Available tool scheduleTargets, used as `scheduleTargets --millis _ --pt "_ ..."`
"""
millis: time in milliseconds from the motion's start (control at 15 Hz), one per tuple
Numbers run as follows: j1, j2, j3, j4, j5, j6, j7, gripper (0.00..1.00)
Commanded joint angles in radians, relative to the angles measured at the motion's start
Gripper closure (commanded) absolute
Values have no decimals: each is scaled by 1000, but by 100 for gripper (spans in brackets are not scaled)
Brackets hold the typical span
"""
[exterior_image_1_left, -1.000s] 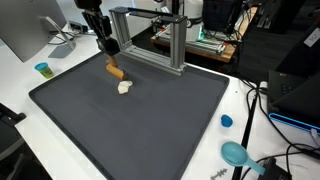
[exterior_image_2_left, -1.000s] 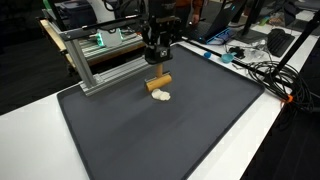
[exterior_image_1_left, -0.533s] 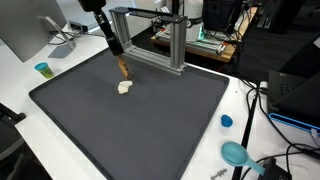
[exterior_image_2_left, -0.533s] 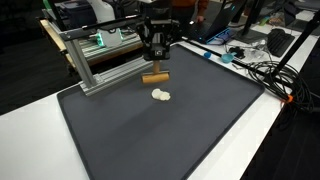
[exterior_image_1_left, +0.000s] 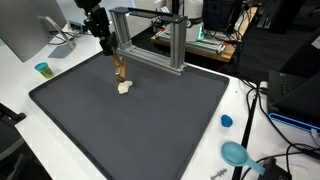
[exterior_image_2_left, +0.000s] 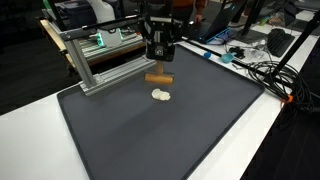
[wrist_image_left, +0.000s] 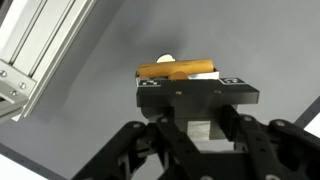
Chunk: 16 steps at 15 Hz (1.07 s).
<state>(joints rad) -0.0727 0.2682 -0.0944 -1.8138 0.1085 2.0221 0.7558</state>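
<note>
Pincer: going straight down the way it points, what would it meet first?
Likely the small white lump on the dark mat, which lies almost under the brown stick clamped in the pincer. Depth is unclear; it might land on bare mat beside it.

- A dark grey mat (exterior_image_1_left: 140, 130) is laid over a white table (exterior_image_1_left: 15, 85).
- An aluminium frame (exterior_image_1_left: 176, 45) is set at the mat's far edge.
- A monitor (exterior_image_1_left: 25, 30) is seen beside the table.
- Cables (exterior_image_2_left: 262, 70) are strewn along the table's white border.
- Cluttered desks are seen behind, evenly lit.
</note>
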Motion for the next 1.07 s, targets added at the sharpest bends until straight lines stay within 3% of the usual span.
scheduleTargets --millis 0,67,200,267,1000 --pt "32 -3 -26 -12 -9 44 190 77" --pt "14 5 -15 1 0 17 98 52" --pt "21 9 -17 -3 -1 27 150 52" --pt "22 10 -17 -4 -2 28 159 77" --pt "18 90 -13 -11 62 145 139 77"
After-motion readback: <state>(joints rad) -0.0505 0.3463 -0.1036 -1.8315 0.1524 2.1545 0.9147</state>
